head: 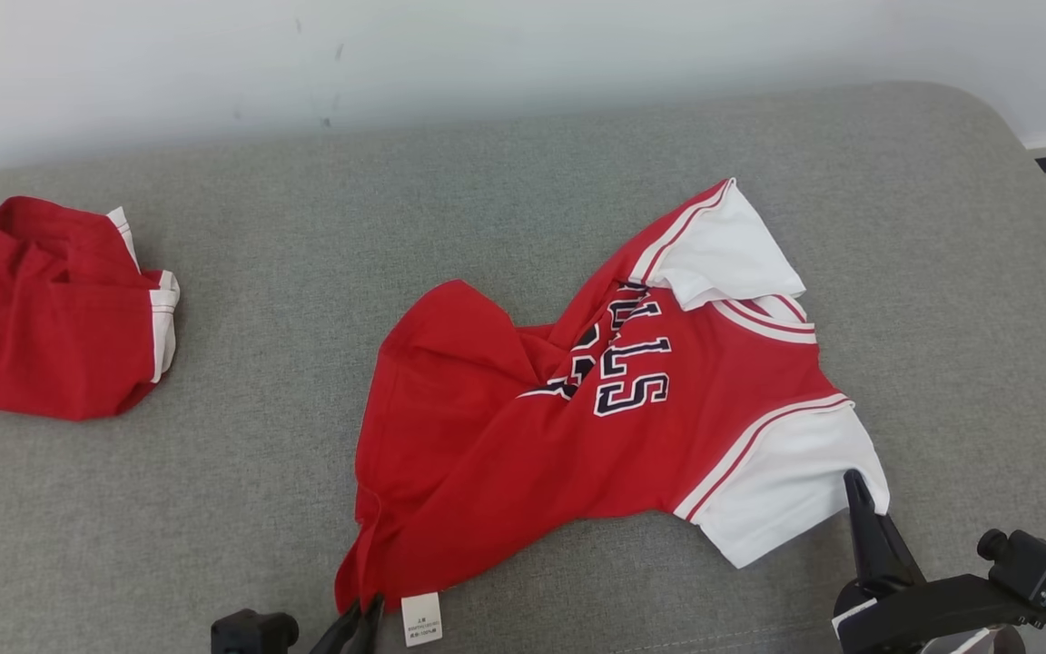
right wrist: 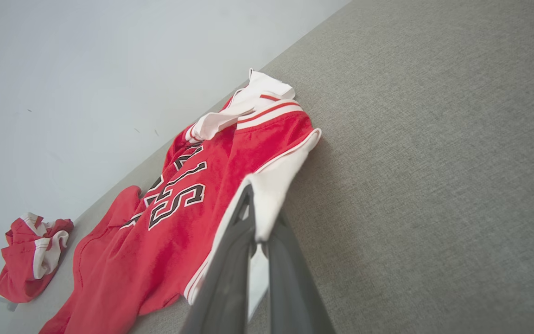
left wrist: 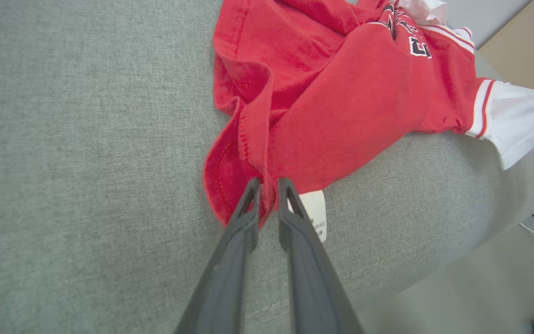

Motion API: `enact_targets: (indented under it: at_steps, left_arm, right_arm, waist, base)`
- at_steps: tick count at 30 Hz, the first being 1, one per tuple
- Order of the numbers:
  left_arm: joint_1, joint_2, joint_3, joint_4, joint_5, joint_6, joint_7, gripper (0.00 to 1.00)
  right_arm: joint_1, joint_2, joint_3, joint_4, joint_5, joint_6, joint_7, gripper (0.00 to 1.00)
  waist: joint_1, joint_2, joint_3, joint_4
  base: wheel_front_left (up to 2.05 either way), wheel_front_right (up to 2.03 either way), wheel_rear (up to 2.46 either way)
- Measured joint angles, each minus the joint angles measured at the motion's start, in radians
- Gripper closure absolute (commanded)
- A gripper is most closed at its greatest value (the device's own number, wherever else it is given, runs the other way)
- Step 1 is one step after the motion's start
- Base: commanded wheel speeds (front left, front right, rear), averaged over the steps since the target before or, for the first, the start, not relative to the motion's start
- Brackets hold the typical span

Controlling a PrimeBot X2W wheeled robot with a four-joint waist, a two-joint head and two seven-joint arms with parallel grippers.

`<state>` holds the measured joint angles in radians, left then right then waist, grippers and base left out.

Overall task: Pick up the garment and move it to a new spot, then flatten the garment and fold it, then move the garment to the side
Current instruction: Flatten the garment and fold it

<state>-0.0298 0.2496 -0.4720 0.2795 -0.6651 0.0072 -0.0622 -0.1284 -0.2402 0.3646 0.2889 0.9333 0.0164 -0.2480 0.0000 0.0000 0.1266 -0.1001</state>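
- Where the grey cushion [head: 214, 509] runs out to the left, a second red piece of clothing [head: 51, 318] is seen bunched, well apart from the garment [head: 596, 427].
- The left gripper [left wrist: 268, 188] is closing on the garment's red hem corner [left wrist: 223, 185], jaws still slightly apart around the cloth, just beside a white label [left wrist: 315, 208].
- The garment, a red jersey, is laid crumpled across the cushion's middle and right. Its long axis runs from the hem at the left to the collar at the right, and its bulk lies ahead of both pairs of jaws.
- The right gripper [right wrist: 260, 218] is closed on the near white sleeve [head: 786, 509], with cloth draped over its fingers.
- Since both grip points lie along the near edge, flattening is judged to turn on the grippers being drawn apart along that axis.
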Motion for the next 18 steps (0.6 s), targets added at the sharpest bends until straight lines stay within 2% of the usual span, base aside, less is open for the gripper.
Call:
enact_targets:
  at_steps: [2,4,8,14,18]
  left_arm:
    - [0.000,0.000,-0.005,0.001,0.003,0.000,0.006,0.80]
    - [0.000,0.000,-0.008,0.002,0.003,0.000,0.009,1.00]
    - [0.000,0.001,0.001,0.000,0.002,0.000,0.009,1.00]
    - [-0.014,0.019,0.074,-0.038,-0.023,0.000,-0.021,1.00]
    - [-0.033,0.043,0.107,-0.103,-0.030,-0.031,-0.055,1.00]
  right_arm:
    - [0.000,0.000,-0.001,-0.004,0.000,0.000,0.000,1.00]
    - [0.000,0.000,-0.002,-0.010,0.000,-0.006,0.000,1.00]
    - [0.000,-0.001,-0.007,-0.019,0.000,-0.009,0.000,1.00]
    - [0.000,-0.011,-0.042,-0.046,0.001,-0.009,0.000,1.00]
    - [0.001,-0.018,-0.083,-0.095,0.019,-0.002,-0.001,1.00]
  waist:
    - [0.0000,0.0000,0.002,0.001]
    - [0.0000,0.0000,0.004,0.001]
    - [0.0000,0.0000,0.006,0.004]
    - [0.0000,0.0000,0.001,0.012]
    - [0.0000,0.0000,-0.006,0.018]
  base:
    - [0.00,0.00,0.00]
    - [0.00,0.00,0.00]
    - [0.00,0.00,0.00]
    - [0.00,0.00,0.00]
    - [0.00,0.00,0.00]
